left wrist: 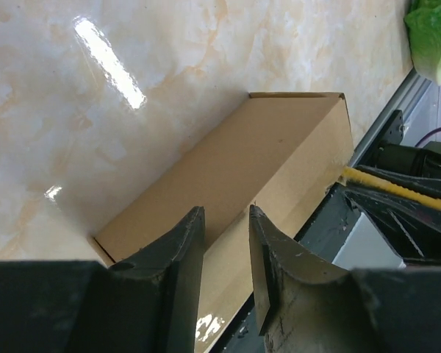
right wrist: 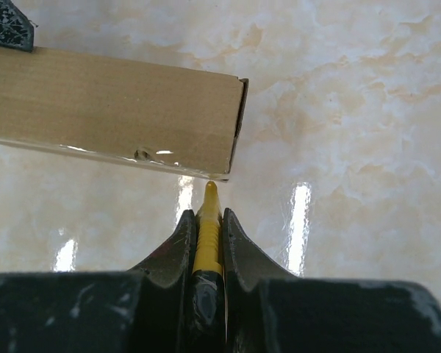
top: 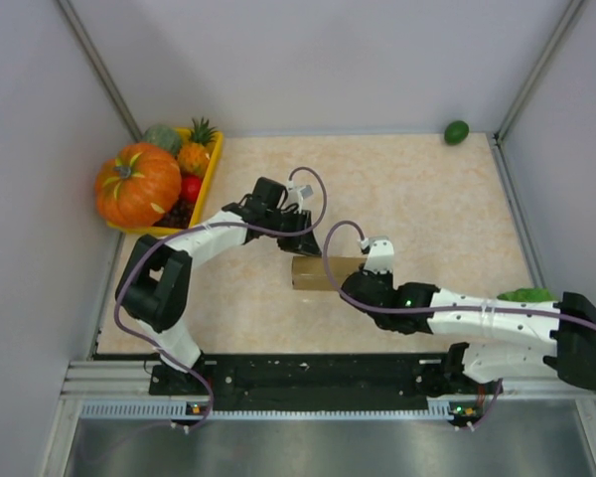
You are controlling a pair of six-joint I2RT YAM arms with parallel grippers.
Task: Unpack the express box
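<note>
While the left gripper, its black fingers narrowly parted, hovers just over one end of the small oblong brown cardboard express box, seemingly to steady it, the box lies mid-way on the pale marbled table between both arms. At its other end the right gripper pinches a slim yellow utility knife, tip just beside the corner, apparently ready to cut.
</note>
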